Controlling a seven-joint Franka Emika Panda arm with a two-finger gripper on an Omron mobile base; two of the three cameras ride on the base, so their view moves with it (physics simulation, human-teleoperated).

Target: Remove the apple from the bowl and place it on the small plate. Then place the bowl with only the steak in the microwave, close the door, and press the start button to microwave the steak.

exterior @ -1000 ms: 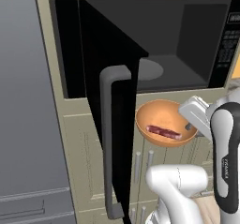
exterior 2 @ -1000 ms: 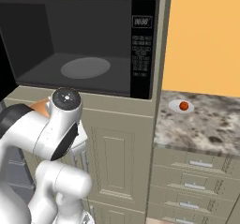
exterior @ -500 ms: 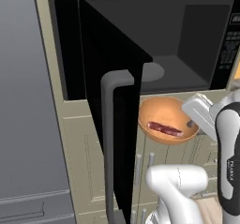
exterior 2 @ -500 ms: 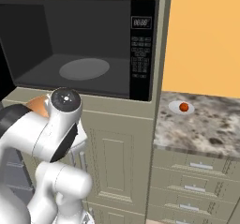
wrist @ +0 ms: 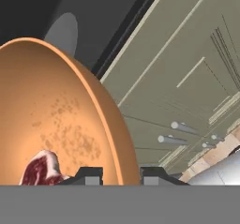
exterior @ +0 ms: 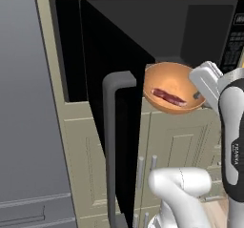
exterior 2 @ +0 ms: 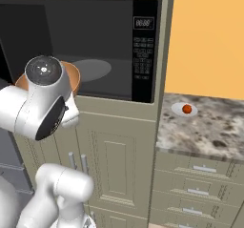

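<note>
The orange-tan bowl (exterior: 171, 81) hangs in the air just in front of the microwave's (exterior: 190, 26) lower sill, tilted a little. The dark red-brown steak (exterior: 169, 97) lies in it. My gripper (exterior: 197, 96) is shut on the bowl's right rim; in the hand view the rim of the bowl (wrist: 61, 115) runs between my gripper's (wrist: 121, 175) two tips, with the steak (wrist: 43, 169) beside them. The door (exterior: 110, 69) stands wide open, its grey bar handle (exterior: 111, 146) toward me. The apple (exterior 2: 187, 108) rests on the small plate (exterior 2: 177, 109) on the counter.
A tall grey appliance (exterior: 24, 103) stands left of the open door. The button panel (exterior 2: 143, 55) runs along the cavity's right edge, and a grey turntable (exterior 2: 91, 68) lies inside. Beige cabinet doors (exterior 2: 114, 160) sit below, with a speckled stone counter (exterior 2: 209, 127) to the right.
The arm has lifted the bowl with the steak from below the sill up to the level of the microwave opening and slightly rightward. The apple and the door have not moved.
</note>
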